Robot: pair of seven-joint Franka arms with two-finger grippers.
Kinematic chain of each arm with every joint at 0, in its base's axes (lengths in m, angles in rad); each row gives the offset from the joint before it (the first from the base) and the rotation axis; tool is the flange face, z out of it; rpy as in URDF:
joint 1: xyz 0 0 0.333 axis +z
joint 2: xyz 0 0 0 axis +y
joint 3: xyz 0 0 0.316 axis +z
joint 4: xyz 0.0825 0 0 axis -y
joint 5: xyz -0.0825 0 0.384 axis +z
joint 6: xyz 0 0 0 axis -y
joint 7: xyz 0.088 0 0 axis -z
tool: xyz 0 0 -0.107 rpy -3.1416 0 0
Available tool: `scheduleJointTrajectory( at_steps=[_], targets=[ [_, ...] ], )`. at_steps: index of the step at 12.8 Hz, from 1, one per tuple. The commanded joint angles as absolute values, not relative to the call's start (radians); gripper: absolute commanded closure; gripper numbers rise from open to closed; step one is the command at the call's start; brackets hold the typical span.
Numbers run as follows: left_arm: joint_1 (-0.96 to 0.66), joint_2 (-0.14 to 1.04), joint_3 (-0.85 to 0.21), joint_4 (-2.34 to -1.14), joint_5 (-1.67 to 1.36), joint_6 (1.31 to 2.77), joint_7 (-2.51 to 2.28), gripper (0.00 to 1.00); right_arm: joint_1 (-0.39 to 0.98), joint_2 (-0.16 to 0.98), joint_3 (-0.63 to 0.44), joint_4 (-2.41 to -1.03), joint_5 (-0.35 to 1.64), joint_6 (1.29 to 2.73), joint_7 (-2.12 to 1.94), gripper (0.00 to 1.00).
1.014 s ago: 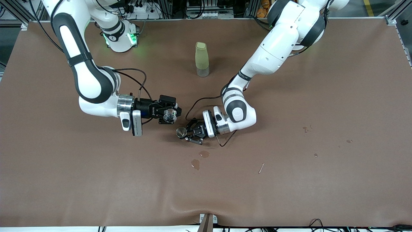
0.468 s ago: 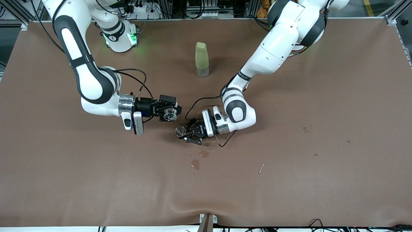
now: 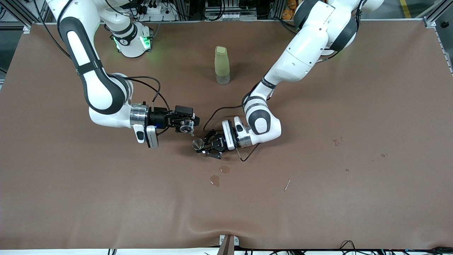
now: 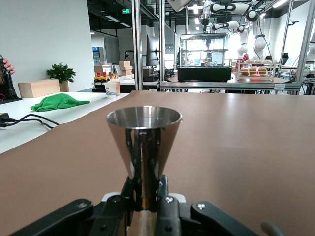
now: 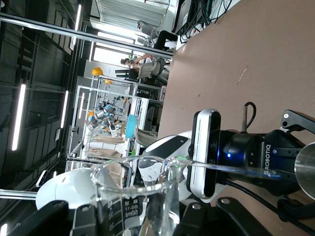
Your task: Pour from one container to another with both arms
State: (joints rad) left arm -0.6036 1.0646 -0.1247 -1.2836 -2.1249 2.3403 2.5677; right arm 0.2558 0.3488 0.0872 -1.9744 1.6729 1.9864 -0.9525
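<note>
The glass cup (image 3: pixel 185 126), clamped in the right gripper (image 3: pixel 187 126), hangs tipped beside and just above the jigger (image 3: pixel 198 144), which the left gripper (image 3: pixel 204 146) pinches upright over mid-bench (image 3: pixel 318 194). Both are grasped and aligned; the pour itself looks barely begun.

White lettering reading ROBOTIQ stands on the black body of the left gripper (image 5: pixel 300 169), seen from the right wrist; printed marks on the glass cup (image 5: pixel 135 196) are unreadable

Shiny metal jigger (image 4: pixel 143 142), clear glass cup (image 5: pixel 142 191)
</note>
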Motion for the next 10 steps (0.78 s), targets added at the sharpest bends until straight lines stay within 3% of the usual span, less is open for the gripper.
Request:
scheduleJointTrajectory(
  at_steps=[1, 10],
  targets=[
    [-0.62, 1.061, -0.118, -1.278, -2.171, 2.342, 2.594, 1.0, 0.242, 0.33, 0.098, -1.993, 1.72, 1.974, -0.922, 1.0],
    [-0.621, 1.057, -0.118, -1.279, -2.177, 2.345, 2.592, 1.0, 0.241, 0.331, 0.098, -1.993, 1.724, 1.974, -0.89, 1.0]
  ],
)
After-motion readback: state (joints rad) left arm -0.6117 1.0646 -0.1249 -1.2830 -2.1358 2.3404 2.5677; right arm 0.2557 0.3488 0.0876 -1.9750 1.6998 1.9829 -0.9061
